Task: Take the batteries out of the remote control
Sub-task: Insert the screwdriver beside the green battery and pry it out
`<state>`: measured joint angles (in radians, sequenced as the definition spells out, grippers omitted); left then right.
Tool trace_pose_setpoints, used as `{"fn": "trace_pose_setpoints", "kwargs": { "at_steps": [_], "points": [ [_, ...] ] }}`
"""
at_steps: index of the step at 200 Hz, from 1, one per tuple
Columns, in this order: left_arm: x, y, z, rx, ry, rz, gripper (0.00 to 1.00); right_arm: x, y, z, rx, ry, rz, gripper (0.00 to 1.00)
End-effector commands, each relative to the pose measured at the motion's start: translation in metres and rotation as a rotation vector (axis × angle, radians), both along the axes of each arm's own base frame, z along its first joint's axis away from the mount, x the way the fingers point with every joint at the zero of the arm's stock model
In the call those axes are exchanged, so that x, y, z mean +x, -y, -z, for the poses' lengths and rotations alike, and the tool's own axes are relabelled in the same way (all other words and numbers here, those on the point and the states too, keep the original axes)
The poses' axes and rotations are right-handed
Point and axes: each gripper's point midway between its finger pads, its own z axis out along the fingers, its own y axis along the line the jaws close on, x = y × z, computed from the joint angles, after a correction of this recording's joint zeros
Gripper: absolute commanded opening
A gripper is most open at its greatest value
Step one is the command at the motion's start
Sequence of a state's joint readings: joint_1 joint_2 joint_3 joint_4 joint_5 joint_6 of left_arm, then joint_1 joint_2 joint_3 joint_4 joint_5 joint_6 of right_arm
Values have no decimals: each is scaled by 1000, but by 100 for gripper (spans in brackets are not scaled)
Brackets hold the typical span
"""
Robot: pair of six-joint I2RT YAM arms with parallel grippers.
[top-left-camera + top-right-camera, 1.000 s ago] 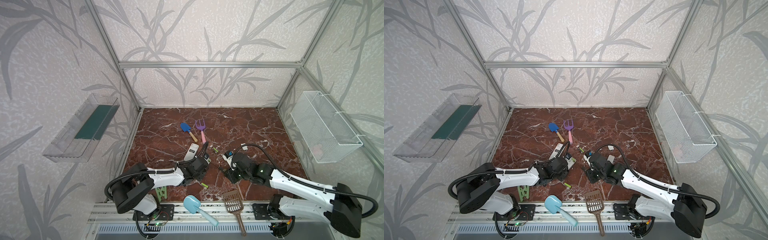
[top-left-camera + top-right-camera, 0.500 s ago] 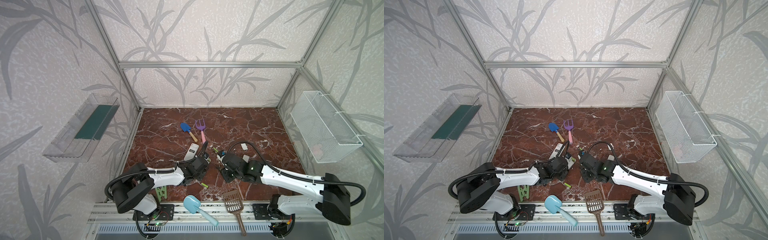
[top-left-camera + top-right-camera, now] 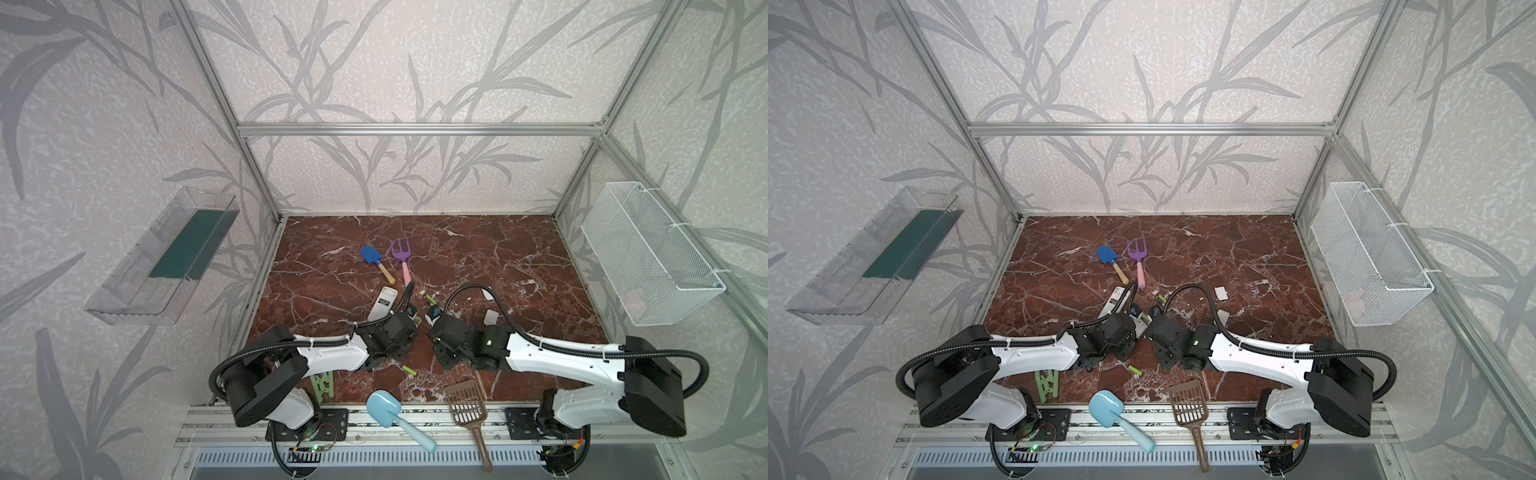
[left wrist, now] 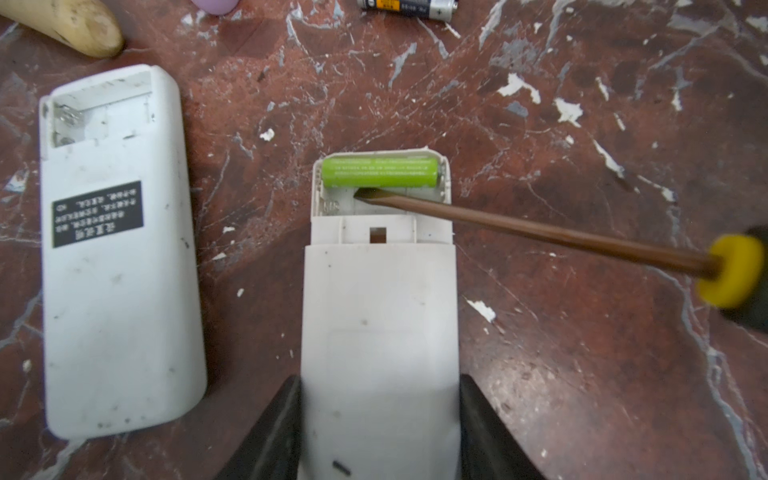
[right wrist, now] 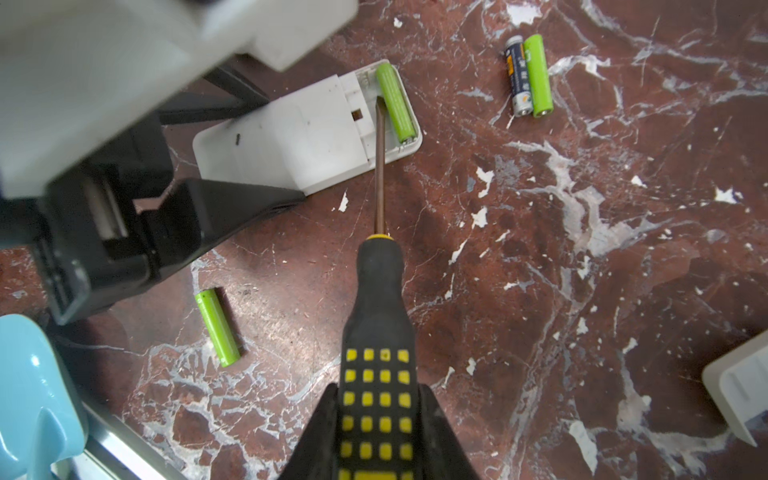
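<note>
- Left tool [image 4: 378, 380]: jaws clamped on the two long sides of the white remote control [image 4: 378, 311]. The remote lies back-up on the bench [image 4: 582, 124], with its cover off and its battery bay exposed at the end away from the fingers.
- Seated battery [image 4: 380, 171]: a lime-green cell lying crosswise in the bay's outermost slot.
- Right tool [image 5: 378, 390]: jaws closed on the black-and-yellow handle of the screwdriver [image 5: 378, 291]. The brown shaft slants down into the bay, and its flat tip sits in the slot beside the seated battery, at that cell's edge.
- Loose battery [image 5: 218, 326]: lime-green, flat on the bench near the left tool and apart from the remote control. In both top views it lies just in front of the two tools [image 3: 409, 370].
- Far battery [image 5: 539, 75]: lime-green, on the bench beyond the remote control, touching side by side a dark blue battery [image 5: 518, 77].
- Second remote [image 4: 116, 270]: white, back-up with its bay uncovered, beside the held one but not touching it.
- Other items: a blue trowel [image 3: 370, 254] and a purple rake [image 3: 401, 251] lie farther back on the bench. A light-blue scoop [image 3: 383, 409] and a brown slotted scoop [image 3: 466, 405] lie at the front edge.
</note>
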<state>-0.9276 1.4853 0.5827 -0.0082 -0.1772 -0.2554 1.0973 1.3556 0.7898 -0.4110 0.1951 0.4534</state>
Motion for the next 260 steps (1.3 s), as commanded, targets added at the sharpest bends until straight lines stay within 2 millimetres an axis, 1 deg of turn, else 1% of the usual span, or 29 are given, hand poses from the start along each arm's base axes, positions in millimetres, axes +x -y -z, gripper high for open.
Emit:
{"fn": "trace_pose_setpoints", "kwargs": {
  "at_steps": [1,24,53,77,103,152,194,233,260],
  "points": [
    [-13,-8,9,16,-68,-11,26,-5,7,16,-46,-17,10,0],
    [-13,-7,8,10,-70,-15,25,-5,7,20,-53,-11,11,0],
    [-13,-8,7,5,-68,-21,25,-8,5,29,-81,-10,5,0],
    [-13,-9,6,-4,-69,-33,25,-8,7,35,-101,-5,7,0],
    [-13,-11,6,-5,-63,-43,25,-9,8,37,-102,-2,8,0],
    [-12,-13,5,3,-63,-59,25,-5,4,32,-77,20,11,0],
    [-12,-12,7,-7,-71,-71,25,4,4,21,-55,85,33,0],
    [-13,-13,8,-5,-70,-71,25,5,2,29,-67,78,28,0],
    [-14,-14,10,-5,-75,-72,25,8,-2,26,-54,98,27,0]
  ]
}}
